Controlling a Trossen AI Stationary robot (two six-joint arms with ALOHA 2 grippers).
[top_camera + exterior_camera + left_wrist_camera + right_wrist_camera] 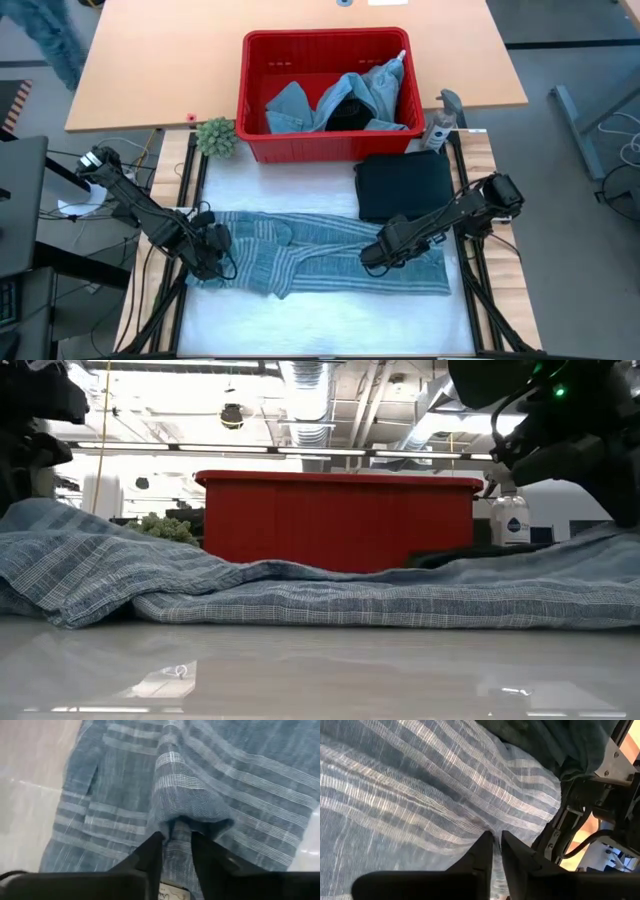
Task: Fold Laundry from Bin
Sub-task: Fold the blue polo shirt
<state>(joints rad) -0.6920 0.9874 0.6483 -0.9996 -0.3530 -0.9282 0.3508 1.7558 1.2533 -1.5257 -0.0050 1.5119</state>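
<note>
- Jaws of left gripper (176, 840) slightly apart, a raised fold of the striped cloth (320, 262) sits between the tips; cannot tell if it is pinched or just let loose.
- Jaws of right gripper (496, 840) nearly closed, thin gap, tips pressed on the same cloth; cannot tell if any fabric is caught.
- Left gripper (213, 250) low at the cloth's left end, near-left part of the table (330, 325).
- Right gripper (378, 258) low on the cloth's right half, just near of a folded black garment (405, 183).
- Striped cloth lies spread left to right across the white table top, rumpled and bunched at the left end, flatter at the right.
- Black garment lies flat, between the cloth and the red bin (330, 92), right of centre.
- Bin stands at the far side of the table; light blue denim pieces (370, 95) and something dark inside it.
- Small green plant (216, 136) just left of the bin's near corner.
- Pump bottle (440, 125) just right of the bin.
</note>
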